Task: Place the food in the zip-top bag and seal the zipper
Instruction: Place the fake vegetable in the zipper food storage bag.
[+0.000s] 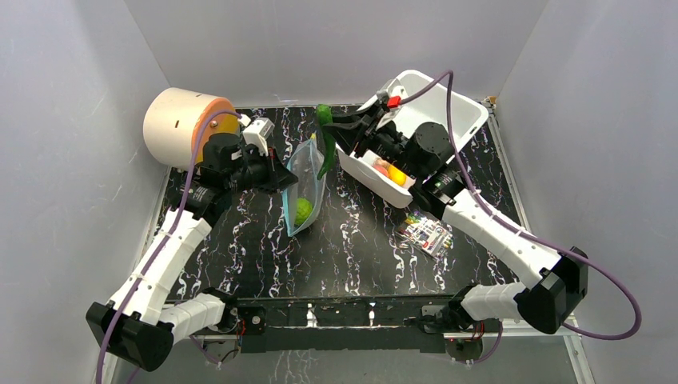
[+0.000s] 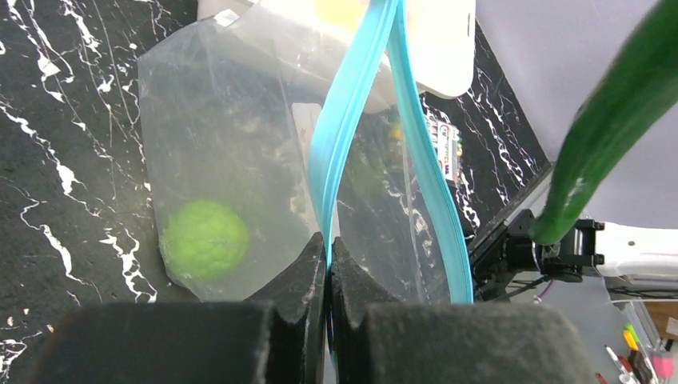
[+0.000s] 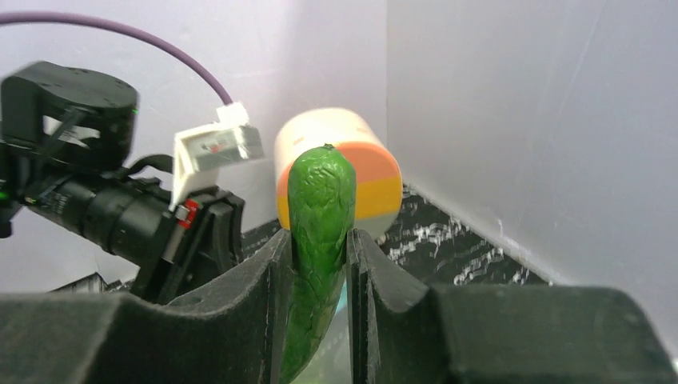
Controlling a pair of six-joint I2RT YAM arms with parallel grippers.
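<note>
The clear zip-top bag (image 1: 305, 188) hangs open above the table, a round green toy fruit (image 1: 303, 211) inside it, also showing in the left wrist view (image 2: 205, 238). My left gripper (image 2: 329, 244) is shut on one side of the blue-teal zipper (image 2: 348, 104) and holds the mouth up. My right gripper (image 3: 320, 244) is shut on a long green toy vegetable (image 3: 319, 232), held upright just above the bag's mouth (image 1: 325, 140). More food, yellow (image 1: 396, 175) and pink, lies in the white bin (image 1: 462, 106).
A cylinder with orange and yellow bands (image 1: 188, 124) stands at the back left. A flat colourful printed packet (image 1: 424, 234) lies on the black marbled table (image 1: 352, 248) right of centre. Grey walls close in on three sides.
</note>
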